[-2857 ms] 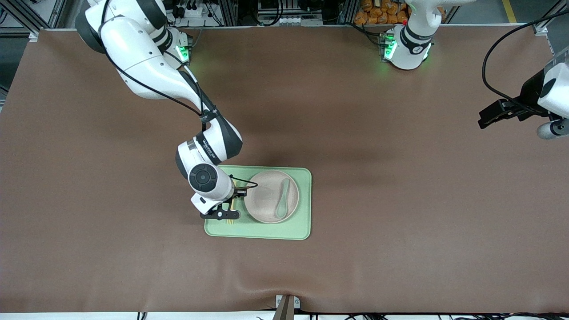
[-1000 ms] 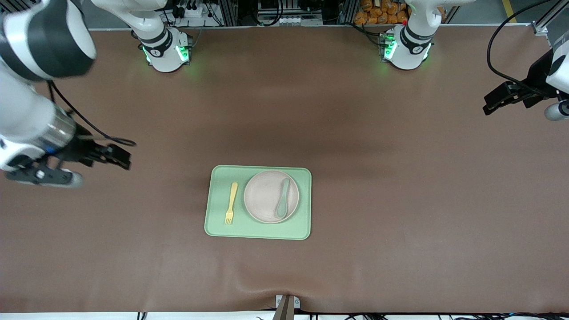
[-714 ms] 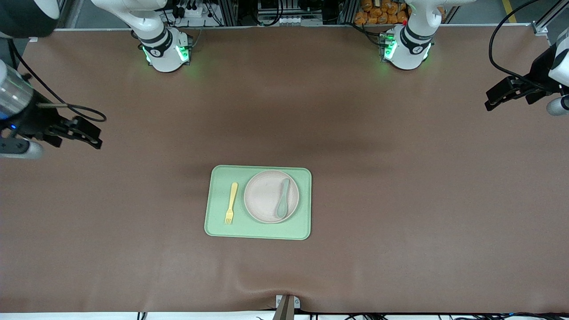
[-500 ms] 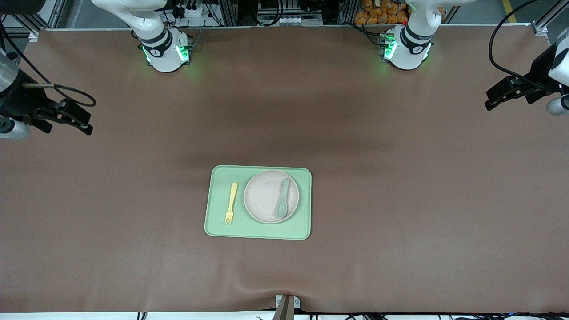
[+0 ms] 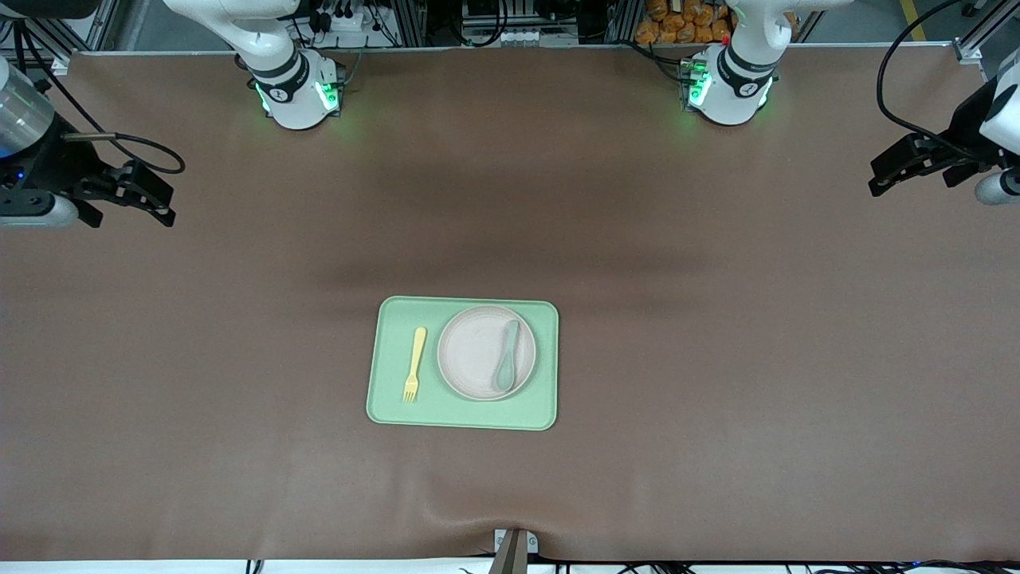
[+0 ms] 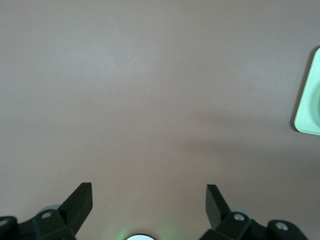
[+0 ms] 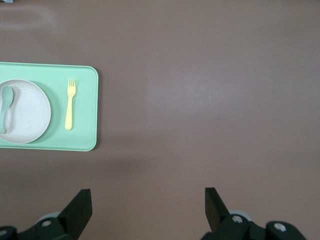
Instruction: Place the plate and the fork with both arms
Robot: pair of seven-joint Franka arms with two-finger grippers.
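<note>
Honestly, nothing is being held right now: the plate point(image 5: 486, 352) and fork point(image 5: 413, 363) are sitting side by side on the green tray point(image 5: 462, 418), while the left gripper point(image 5: 904, 165) and right gripper point(image 5: 143, 195) are being kept spread wide over bare table at its 2 ends, so the job looks done.

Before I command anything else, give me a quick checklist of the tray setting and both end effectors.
1. Plate on the tray: ok.
2. Fork flat on the tray beside the plate, toward the right arm's end: ok.
3. Spoon resting in the plate: ok.
4. Right end effector open, empty, over bare table near the right arm's end: ok.
5. Left end effector open, empty, over bare table near the left arm's end: ok.
</note>
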